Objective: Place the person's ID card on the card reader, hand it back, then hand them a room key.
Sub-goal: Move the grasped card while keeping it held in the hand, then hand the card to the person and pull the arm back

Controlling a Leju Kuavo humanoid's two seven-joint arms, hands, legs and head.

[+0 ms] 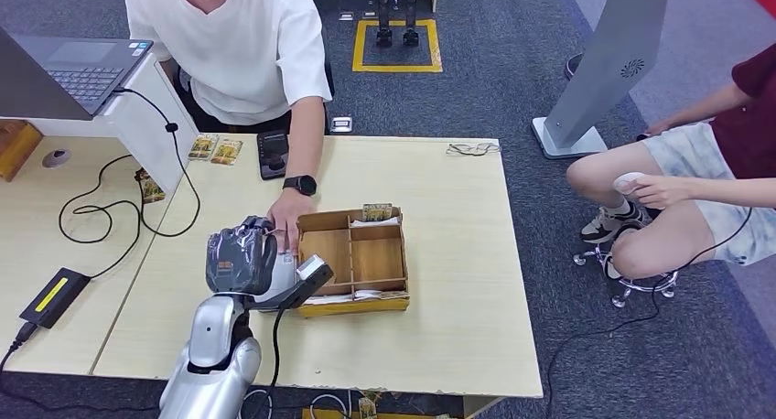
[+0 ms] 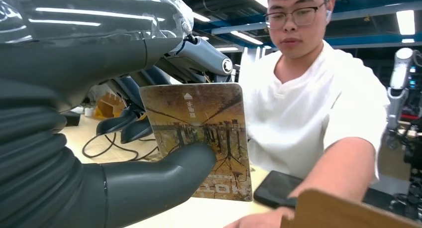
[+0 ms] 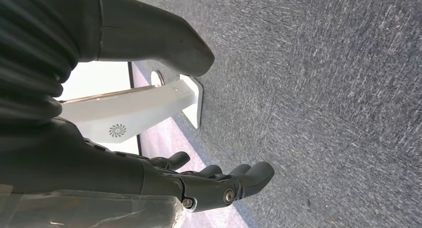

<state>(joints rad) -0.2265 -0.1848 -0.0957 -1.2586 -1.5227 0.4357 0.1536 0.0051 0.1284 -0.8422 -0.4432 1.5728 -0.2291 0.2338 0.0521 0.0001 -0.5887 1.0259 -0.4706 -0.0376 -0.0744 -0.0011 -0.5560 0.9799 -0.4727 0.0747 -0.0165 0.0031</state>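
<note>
My left hand [image 1: 242, 259] hovers over the table's near left part, just beside the wooden box [image 1: 399, 254]. It pinches a brown picture card [image 2: 204, 123] upright between thumb [image 2: 164, 173] and fingers, facing the person in the white shirt [image 1: 238, 44]. That person's hand [image 1: 291, 220] rests on the table right by my left hand and the box corner. A black card reader [image 1: 273, 154] lies further back, with two similar cards [image 1: 214, 149] next to it. My right hand [image 3: 99, 163] hangs over the carpet, fingers apart, holding nothing.
More cards stand in the box's back compartment [image 1: 376, 211]. A laptop [image 1: 73, 67] on a white stand, black cables [image 1: 137, 220] and a power brick [image 1: 53, 295] sit left. Glasses [image 1: 473, 148] lie at the far edge. A seated person [image 1: 695, 181] and a white pillar [image 1: 604, 71] are on the right.
</note>
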